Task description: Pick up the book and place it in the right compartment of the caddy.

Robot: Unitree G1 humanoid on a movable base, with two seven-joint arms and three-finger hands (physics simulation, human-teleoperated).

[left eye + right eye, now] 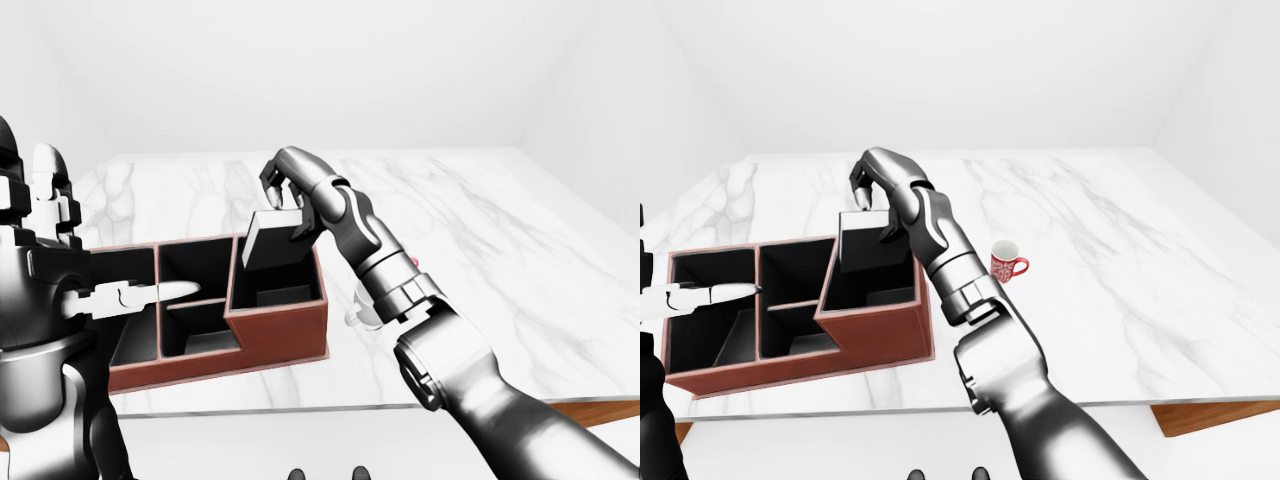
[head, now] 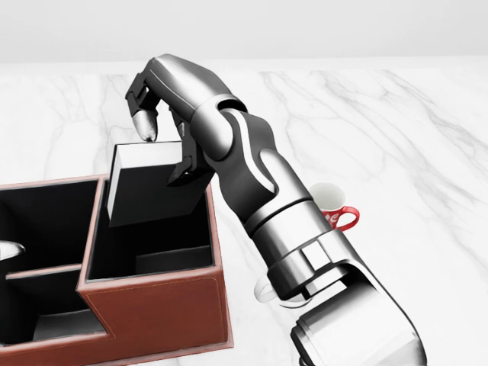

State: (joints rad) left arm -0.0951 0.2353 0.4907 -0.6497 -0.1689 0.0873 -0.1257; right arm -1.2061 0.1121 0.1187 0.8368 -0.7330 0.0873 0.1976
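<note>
Head view shows the right robot hand [image 2: 164, 141] pinching the book [image 2: 152, 187] by its upper edge, fingers closed on it, tilted just below the palm and partly down in the caddy [image 2: 152, 313]'s right compartment. It looks stiff, light, smooth-covered; a cover-to-cover grip suits.

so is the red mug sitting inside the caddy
No, the small red mug stands on the white marble table, right of the brown leather caddy in the right-eye view.
</note>
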